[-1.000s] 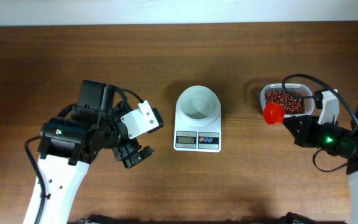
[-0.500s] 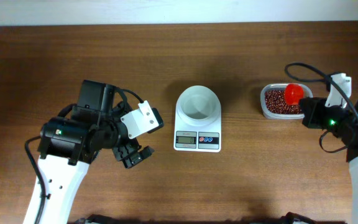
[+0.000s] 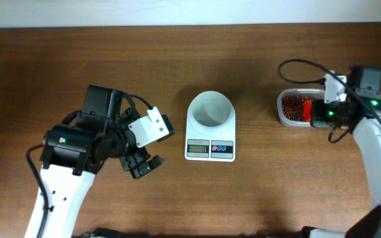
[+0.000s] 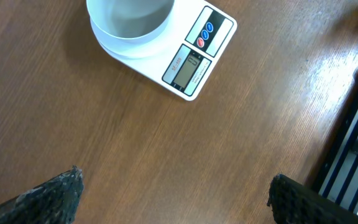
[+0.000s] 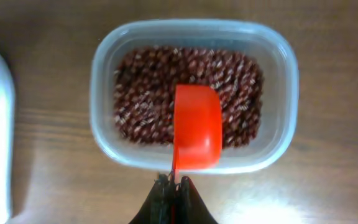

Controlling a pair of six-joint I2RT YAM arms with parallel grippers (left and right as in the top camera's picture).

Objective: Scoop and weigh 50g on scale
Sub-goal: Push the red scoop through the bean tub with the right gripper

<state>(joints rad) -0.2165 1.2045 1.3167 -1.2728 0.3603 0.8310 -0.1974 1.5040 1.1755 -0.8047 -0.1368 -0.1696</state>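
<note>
Item 1: scale (image 3: 210,135). Small, white, rectangular, lying flat at the middle of the wooden table (image 3: 177,59). Its grey display (image 3: 198,149) and red and blue round buttons (image 3: 222,149) sit side by side along the near edge. A white round bowl (image 3: 210,99) stands upright on its platform, its inside plain white.

Item 2: beans (image 5: 148,93). Small, dark red-brown, oval, many in a loose layer. They fill the floor of a clear rectangular tub (image 5: 104,81), well to the right of the scale. An orange-red scoop (image 5: 197,127) covers part of the heap.
</note>
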